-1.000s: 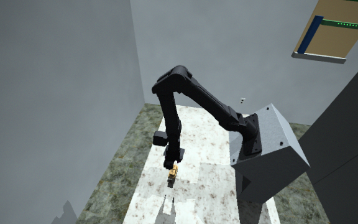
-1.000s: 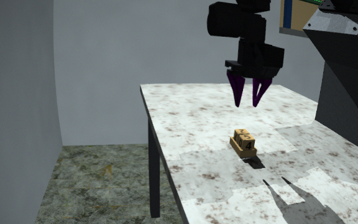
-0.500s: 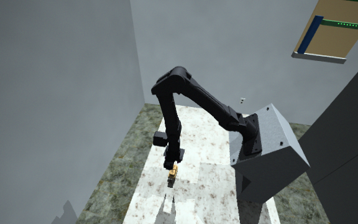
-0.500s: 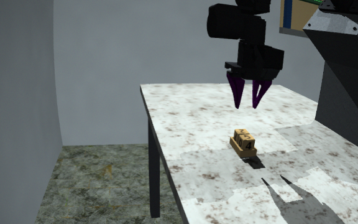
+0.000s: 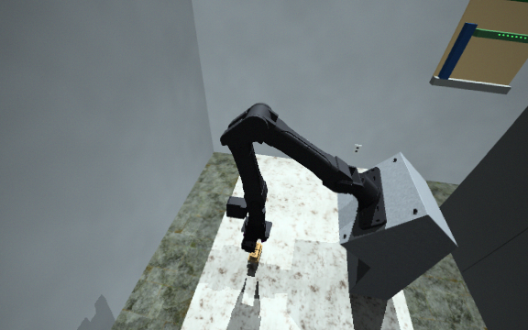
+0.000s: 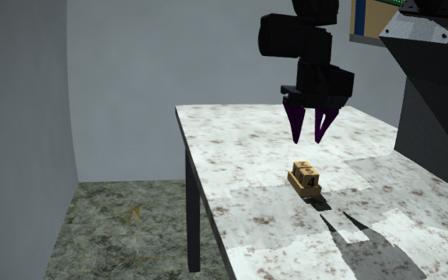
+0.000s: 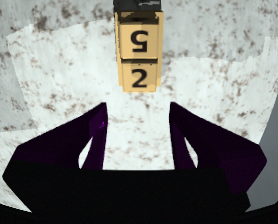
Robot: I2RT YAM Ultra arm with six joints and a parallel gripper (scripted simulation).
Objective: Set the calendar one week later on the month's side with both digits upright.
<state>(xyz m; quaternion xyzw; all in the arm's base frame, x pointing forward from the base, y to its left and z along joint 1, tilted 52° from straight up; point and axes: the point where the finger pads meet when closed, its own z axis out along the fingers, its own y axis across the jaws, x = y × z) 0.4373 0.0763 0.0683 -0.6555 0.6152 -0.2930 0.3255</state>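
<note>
The wooden tray (image 6: pixel 310 190) (image 7: pixel 160 42) stands flat on the table, with two wooden cubes side by side in it. The cube farther from the exterior camera (image 6: pixel 302 164) (image 7: pixel 139 77) has a 2 on top. The nearer cube (image 6: pixel 311 180) (image 7: pixel 139 41) has a 5 on top, upside down in the wrist view, a 4 on its end face and a 0 on its left face. The far cube's left digit is hard to read. No month name is legible. My gripper (image 6: pixel 306 143) (image 7: pixel 138 109) is partly open and empty, above the table and beyond the 2 cube's end of the tray.
The speckled table (image 5: pixel 314 270) (image 6: pixel 247 132) has its long left edge near the tray. The arm's grey pedestal (image 5: pixel 401 257) (image 6: pixel 422 101) stands to the right. Shadows of the tray and gripper fall on the table in front of the tray in the exterior view.
</note>
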